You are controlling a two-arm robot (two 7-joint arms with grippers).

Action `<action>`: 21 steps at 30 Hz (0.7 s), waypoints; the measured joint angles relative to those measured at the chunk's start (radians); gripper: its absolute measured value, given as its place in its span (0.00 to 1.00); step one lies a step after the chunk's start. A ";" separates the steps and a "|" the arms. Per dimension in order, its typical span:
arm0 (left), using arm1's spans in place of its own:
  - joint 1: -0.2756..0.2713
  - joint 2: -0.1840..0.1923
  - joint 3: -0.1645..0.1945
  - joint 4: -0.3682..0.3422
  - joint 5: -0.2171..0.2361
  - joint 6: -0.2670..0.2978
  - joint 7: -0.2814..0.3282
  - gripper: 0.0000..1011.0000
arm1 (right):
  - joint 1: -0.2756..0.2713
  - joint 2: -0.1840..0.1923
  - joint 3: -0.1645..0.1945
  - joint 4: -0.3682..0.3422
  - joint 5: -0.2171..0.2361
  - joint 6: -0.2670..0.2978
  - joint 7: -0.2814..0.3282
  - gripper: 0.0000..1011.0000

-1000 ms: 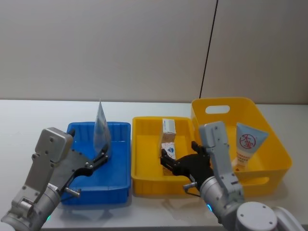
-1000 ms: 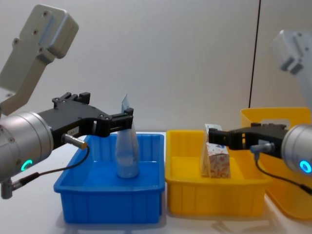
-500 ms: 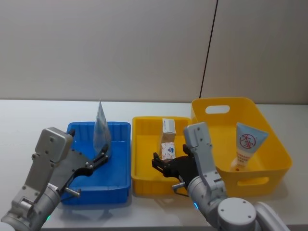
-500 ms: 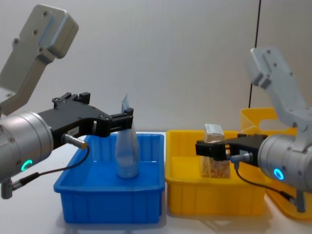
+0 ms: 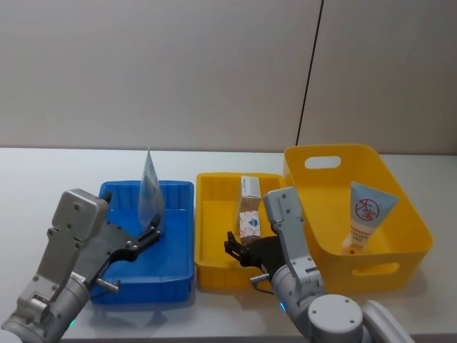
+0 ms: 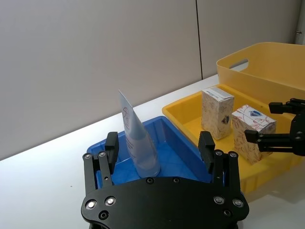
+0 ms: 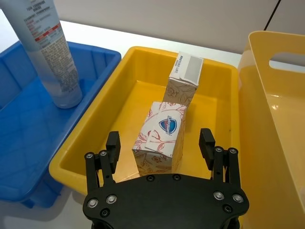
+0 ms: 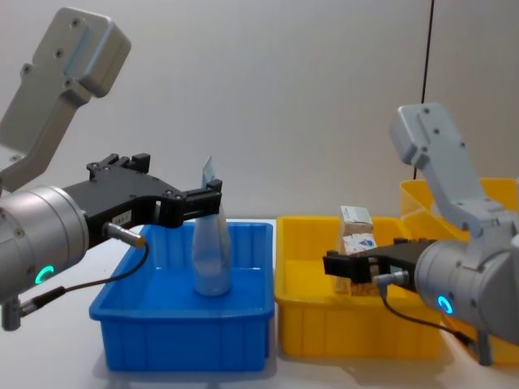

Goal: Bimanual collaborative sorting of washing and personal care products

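pale-blue tube [image 5: 151, 193] stands upright, cap down, in the blue bin [image 5: 175, 246], mid-width, far half. left gripper [image 6: 158, 144] is over the bin's left half, fingers [image 6: 111, 144] spread wide. the tube sits in the gap, off-centre toward one finger, with clear air on both sides in the left wrist view, so no contact. in the chest view the fingertips are level with the tube's upper half. white carton [image 7: 161, 136], orange-red pattern and a blue shield logo, stands upright in the small yellow bin [image 7: 133, 100], right half, about mid-depth. cream carton [image 7: 185, 76] is just behind it toward the far-right corner; touching or not, can't tell. right gripper [image 7: 159, 142] is at the bin's near edge, spread open and gripping nothing. the white carton lines up with the gap, its sides clear of both right fingers [image 7: 206, 143]. whether the tips reach alongside it or stop short of it, can't tell. second tube [image 5: 365, 214], pale with a red circle mark, is cap down and tilted in the large yellow bin [image 5: 321, 153], toward its front wall, well apart from both grippers. the three bins sit side by side on the desk [image 5: 43, 171]: blue on the left, small yellow in the middle, large yellow on the right.
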 joint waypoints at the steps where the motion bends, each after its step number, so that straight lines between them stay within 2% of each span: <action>1: 0.000 0.000 0.000 0.000 0.000 0.000 0.000 0.99 | 0.001 -0.002 0.000 0.004 -0.002 -0.001 -0.002 0.99; 15: 0.000 0.000 0.000 0.000 0.000 0.000 0.000 0.99 | 0.021 -0.025 0.000 0.063 -0.022 -0.020 -0.013 0.99; 20: 0.000 0.000 0.000 0.000 0.000 0.000 0.000 0.99 | 0.024 -0.029 -0.001 0.073 -0.025 -0.023 -0.014 0.90; 21: 0.000 0.000 0.000 0.000 0.000 0.000 0.000 0.99 | 0.025 -0.030 -0.001 0.075 -0.026 -0.024 -0.015 0.85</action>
